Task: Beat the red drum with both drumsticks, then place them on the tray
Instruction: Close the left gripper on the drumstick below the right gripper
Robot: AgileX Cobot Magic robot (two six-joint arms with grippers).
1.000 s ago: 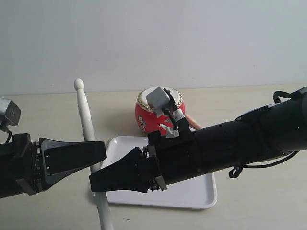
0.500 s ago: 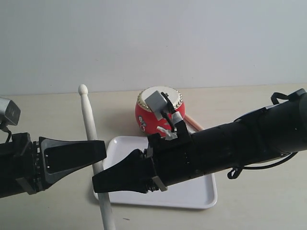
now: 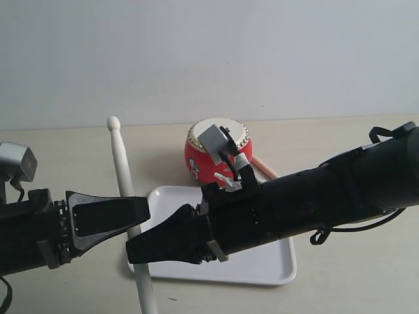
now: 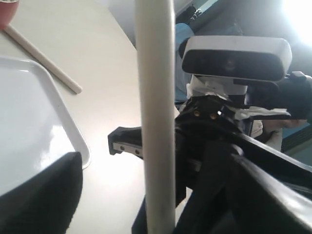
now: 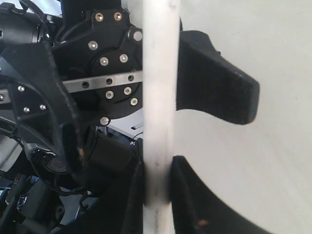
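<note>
My left claw [image 3: 141, 212] has sunk slightly, its fingers spread clear of the upright drumstick [image 3: 121, 170]. My right claw [image 3: 132, 248] clamps that stick at the tray [image 3: 262, 258] edge. The second drumstick [image 3: 263, 166] lies beside the red drum [image 3: 196, 160].

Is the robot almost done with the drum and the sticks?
Not yet. No stick shows on the tray, so nothing looks finished. In hand: the right end effector pinches one drumstick upright, and the left end effector, open, sits around it. The other drumstick lies on the table beside the red drum. Left: any drumming still due, then both sticks onto the tray.
</note>
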